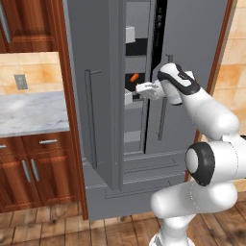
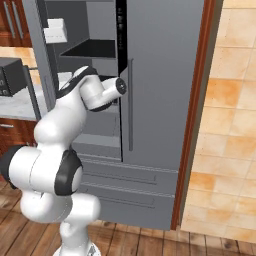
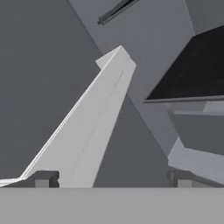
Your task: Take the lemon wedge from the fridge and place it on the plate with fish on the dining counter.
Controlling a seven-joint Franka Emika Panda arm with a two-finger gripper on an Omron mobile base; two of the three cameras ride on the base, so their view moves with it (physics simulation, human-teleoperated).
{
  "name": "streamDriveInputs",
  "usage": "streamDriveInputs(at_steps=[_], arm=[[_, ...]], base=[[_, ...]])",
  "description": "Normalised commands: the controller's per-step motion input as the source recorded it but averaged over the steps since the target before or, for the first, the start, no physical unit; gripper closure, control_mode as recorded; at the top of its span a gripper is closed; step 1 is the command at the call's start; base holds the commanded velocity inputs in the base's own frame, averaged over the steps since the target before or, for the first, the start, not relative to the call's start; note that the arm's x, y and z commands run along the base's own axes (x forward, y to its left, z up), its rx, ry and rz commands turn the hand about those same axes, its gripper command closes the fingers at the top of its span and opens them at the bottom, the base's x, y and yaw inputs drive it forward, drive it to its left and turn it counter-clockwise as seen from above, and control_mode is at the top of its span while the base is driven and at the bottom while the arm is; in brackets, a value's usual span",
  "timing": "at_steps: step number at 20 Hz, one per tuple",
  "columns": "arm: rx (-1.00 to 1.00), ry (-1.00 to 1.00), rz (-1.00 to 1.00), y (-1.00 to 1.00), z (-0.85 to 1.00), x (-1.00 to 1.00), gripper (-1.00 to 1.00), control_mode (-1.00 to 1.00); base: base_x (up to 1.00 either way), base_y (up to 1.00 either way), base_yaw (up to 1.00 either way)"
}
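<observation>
The fingers [image 3: 111, 178] stood wide apart, holding nothing, inside the open fridge [image 1: 192, 29] beside a white door bin [image 3: 94, 127] (the lemon wedge could not be made out).

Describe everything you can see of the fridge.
The fridge is tall, grey and matte like painted metal, with two upper doors carrying long vertical bar handles and drawers below. Its left door stands ajar; the right one is shut. Through the gap show dark shelves, white bins and a small orange item. It stands on the wood floor between brown cabinets and a tiled wall. The open gripper reaches into the gap.
</observation>
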Motion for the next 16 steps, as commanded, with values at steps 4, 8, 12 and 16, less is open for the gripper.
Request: streamDriveInputs(at_steps=[4,8,12,16], arm=[[0.05,0.00,0.00,0.34,0.00,0.19,-1.00,-1.00],[0.01,0.00,0.07,0.90,0.00,-0.08,-1.00,-1.00],[0.00,0.00,0.12,1.00,0.00,-0.14,-1.00,-1.00],[0.00,-0.03,0.08,1.00,-0.02,-0.01,-1.00,-1.00]], base=[[0.00,0.00,0.00],[0.00,0.00,0.00],[0.00,0.00,0.00],[0.00,0.00,0.00]])
